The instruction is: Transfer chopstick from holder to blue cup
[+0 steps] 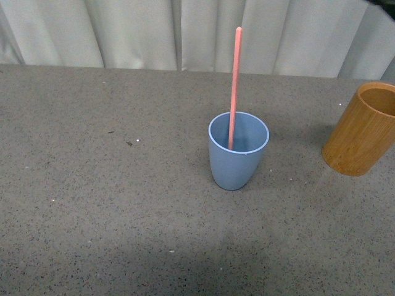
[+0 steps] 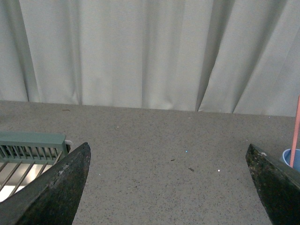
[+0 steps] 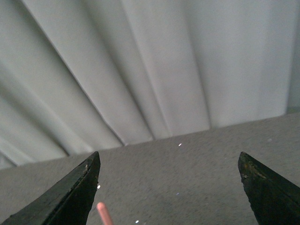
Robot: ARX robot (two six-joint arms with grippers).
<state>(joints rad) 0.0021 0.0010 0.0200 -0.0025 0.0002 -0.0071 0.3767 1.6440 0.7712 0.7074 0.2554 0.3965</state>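
Front view. Only a dark bit of the right gripper enters this picture, at the top right corner. Blue cup (image 1: 238, 150) stands upright on the speckled grey table (image 1: 92, 185), with the chopstick (image 1: 234, 86) standing inside it, its lower end against the cup's far inner wall and its upper end rising well above the rim, almost upright, in front of the pale curtain (image 1: 136, 34). The holder (image 1: 361, 129) stands to the right of the blue cup, well apart from it, and is cut off by the picture's edge; its inside is only partly seen.

Left wrist view. The left gripper (image 2: 168, 187) is held well above the table and aimed toward the curtain. Only the dark tips of its two fingers (image 2: 61, 187) show, cut off at the picture's edges. They stand wide apart, holding and touching nothing. A sliver of the blue cup's rim (image 2: 287, 157) and a short stretch of the chopstick (image 2: 295, 136) show at the picture's edge beside one finger. A green slatted rack (image 2: 30, 145) lies beside the other finger, partly hidden by it.

Right wrist view. The right gripper (image 3: 171, 187) is held nearly level, so that curtain fills most of the picture. Its two fingers (image 3: 70, 197) are likewise cut off and spread wide, empty. The chopstick's top end (image 3: 104, 213) shows between them, nearer one finger, touching neither. The blue cup is out of view here.
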